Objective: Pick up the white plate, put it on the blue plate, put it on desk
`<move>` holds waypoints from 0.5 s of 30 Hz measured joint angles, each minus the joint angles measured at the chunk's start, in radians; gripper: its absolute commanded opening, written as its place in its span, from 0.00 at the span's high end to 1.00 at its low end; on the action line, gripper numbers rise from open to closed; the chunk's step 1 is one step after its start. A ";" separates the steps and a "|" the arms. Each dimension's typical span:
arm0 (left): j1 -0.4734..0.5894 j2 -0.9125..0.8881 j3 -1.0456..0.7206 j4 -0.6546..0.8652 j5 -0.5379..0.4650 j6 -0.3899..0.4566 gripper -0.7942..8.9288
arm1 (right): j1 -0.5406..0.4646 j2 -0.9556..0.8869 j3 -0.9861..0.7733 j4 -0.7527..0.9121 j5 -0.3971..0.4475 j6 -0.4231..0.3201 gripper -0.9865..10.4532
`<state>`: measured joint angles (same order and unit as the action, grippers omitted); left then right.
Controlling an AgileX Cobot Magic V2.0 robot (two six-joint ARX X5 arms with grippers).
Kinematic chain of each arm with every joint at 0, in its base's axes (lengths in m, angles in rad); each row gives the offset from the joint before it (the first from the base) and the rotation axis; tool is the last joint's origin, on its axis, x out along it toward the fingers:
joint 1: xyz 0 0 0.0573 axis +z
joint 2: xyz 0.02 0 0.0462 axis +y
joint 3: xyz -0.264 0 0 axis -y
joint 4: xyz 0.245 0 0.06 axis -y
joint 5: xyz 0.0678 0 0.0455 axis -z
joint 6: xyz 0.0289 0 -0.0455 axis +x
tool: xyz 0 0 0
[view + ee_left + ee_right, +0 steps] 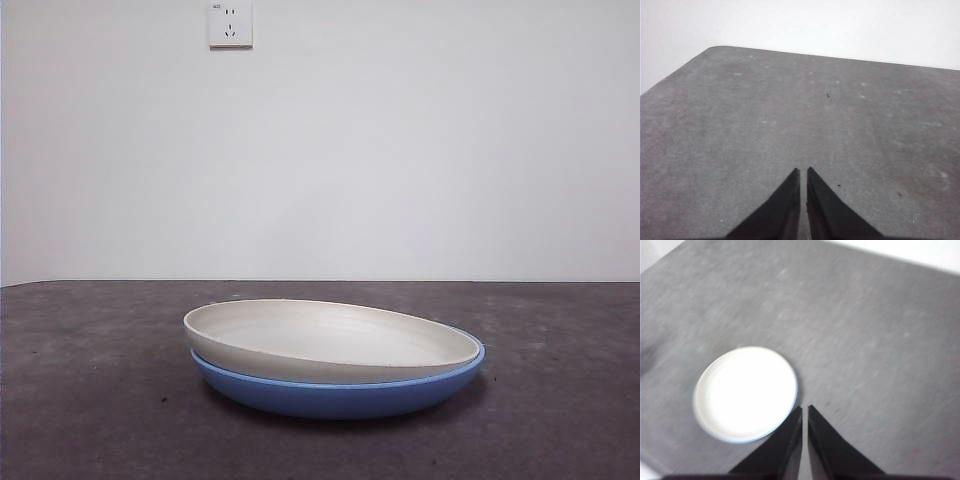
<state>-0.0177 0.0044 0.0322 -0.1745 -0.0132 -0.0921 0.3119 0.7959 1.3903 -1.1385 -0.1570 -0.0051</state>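
**White plate nested in the blue one, both my grippers off it**

The white plate [330,340] sits inside the blue plate [340,393], slightly tilted, its left rim riding higher above the blue rim than its right. The pair rests on the desk [90,400], near the middle of the front view, with a wall socket [230,23] high on the wall behind.

My right gripper [805,409] hangs above the desk with its two black jaws drawn almost together, only a thin slit between the tips, and nothing held between them. From its wrist camera I look down on the white plate [746,393], a thin blue edge [767,432] showing along part of its rim. The plate lies just beside my jaw tips, off to one side of them and not between them; the picture is blurred, so I cannot tell whether a jaw overlaps the rim.

My left gripper [803,171] is likewise nearly closed and empty, over bare desk [790,100], with neither plate in its view.
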 measured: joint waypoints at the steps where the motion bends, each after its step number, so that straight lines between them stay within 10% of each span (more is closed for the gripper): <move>1: 0.000 0.000 0.000 0.000 0.000 0.000 0.89 | -0.018 -0.019 -0.021 0.031 -0.005 -0.016 0.90; 15: 0.000 0.000 0.000 0.000 0.000 0.000 0.89 | -0.279 -0.510 -0.993 0.946 0.011 -0.096 0.90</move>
<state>-0.0177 0.0044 0.0322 -0.1745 -0.0132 -0.0921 0.0330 0.2859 0.3969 -0.1928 -0.1459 -0.1013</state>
